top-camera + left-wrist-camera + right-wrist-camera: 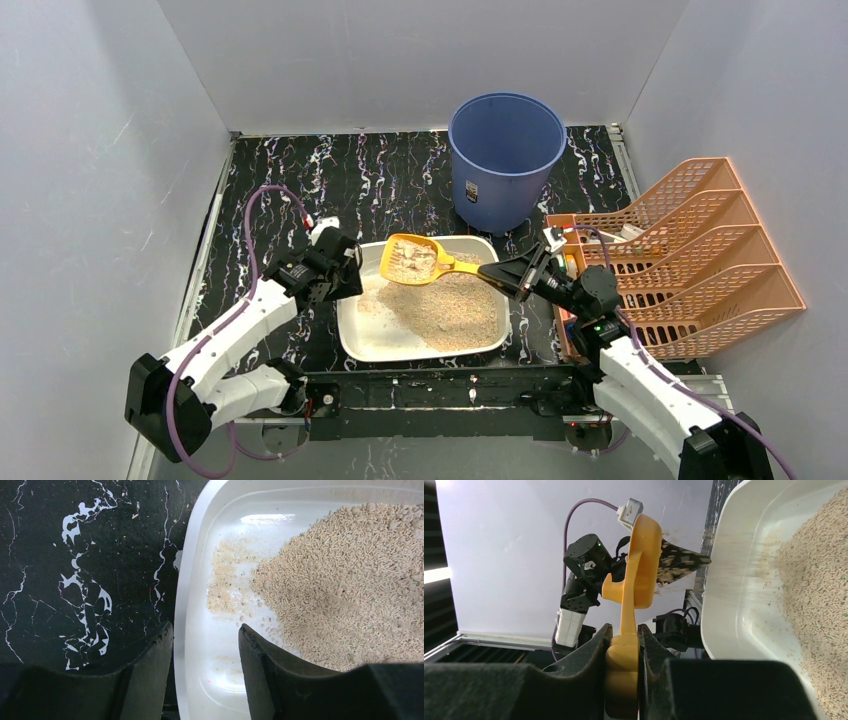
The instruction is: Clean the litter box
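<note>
The litter box (362,340) lies on the dark surface (400,180) between the two arms, in front of the blue bucket (505,150). The right fingers (586,665) are closed tight on the handle of the yellow scoop (412,260), which hangs loaded over the far left part of the box. The left fingers (150,680) stand partly open astride the left rim, one outside over the surface and one inside, and hold nothing.

In the right wrist view, grains of litter (350,580) seem to fall from the scoop, so we judge that the load is being sifted before it goes to the bucket. To do this well, we would keep the scoop over the box until the loose grains finish falling. Then we would carry it level, raise it above the bucket's rim, and tip only over the opening. The box may slide, so a firm hold on its rim would help.
</note>
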Motion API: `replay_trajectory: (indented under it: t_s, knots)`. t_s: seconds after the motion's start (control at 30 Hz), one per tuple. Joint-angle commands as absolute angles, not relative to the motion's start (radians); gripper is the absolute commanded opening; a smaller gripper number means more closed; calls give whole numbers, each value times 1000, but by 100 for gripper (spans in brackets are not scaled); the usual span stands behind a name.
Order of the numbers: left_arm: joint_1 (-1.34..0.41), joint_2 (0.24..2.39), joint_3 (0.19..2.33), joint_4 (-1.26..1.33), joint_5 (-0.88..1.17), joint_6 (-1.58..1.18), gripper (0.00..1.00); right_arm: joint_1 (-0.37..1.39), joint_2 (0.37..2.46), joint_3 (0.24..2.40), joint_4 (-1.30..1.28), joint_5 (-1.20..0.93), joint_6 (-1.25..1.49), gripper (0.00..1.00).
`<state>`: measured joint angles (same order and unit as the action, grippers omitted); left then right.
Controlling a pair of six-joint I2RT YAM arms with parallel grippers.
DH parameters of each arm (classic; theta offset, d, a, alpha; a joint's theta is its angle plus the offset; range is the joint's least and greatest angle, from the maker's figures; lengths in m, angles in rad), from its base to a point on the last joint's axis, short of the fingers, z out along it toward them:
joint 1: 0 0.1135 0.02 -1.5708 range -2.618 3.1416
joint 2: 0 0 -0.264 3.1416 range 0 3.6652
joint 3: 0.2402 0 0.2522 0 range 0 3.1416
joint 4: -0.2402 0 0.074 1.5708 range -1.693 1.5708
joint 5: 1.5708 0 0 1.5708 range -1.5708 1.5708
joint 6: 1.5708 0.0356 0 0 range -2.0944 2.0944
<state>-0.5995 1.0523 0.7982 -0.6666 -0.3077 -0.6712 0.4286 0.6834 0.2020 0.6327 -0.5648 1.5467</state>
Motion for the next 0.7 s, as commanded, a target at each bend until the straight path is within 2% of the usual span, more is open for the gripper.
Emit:
replay_trajectory:
  t_s: [0.0,0.07,0.13,0.17,0.27,0.37,0.47,0.57,0.6,0.67]
  knots:
    - [-603,1039,856,-730,-363,-698,52,455,712,262,751,-582,1524,1]
    - [-603,1019,876,-749,-386,-704,58,452,678,266,601,-504,1481,1]
    - [-603,1012,924,-802,-417,-702,62,471,740,255,813,-587,1568,1]
    - [-603,1012,956,-837,-440,-701,64,497,760,261,823,-604,1562,1]
    - [-603,995,1015,-897,-503,-702,70,490,696,272,592,-489,1461,1]
    - [-603,991,1093,-949,-544,-694,73,536,775,255,860,-585,1573,1]
    - [-603,975,1152,-982,-585,-701,74,541,726,301,604,-497,1436,1]
    - [-603,969,1214,-992,-599,-689,81,552,782,260,879,-577,1548,1]
    - [-603,971,1241,-1009,-606,-690,82,556,783,269,874,-603,1522,1]
    - [-602,965,1269,-1016,-612,-687,83,533,726,272,668,-519,1449,1]
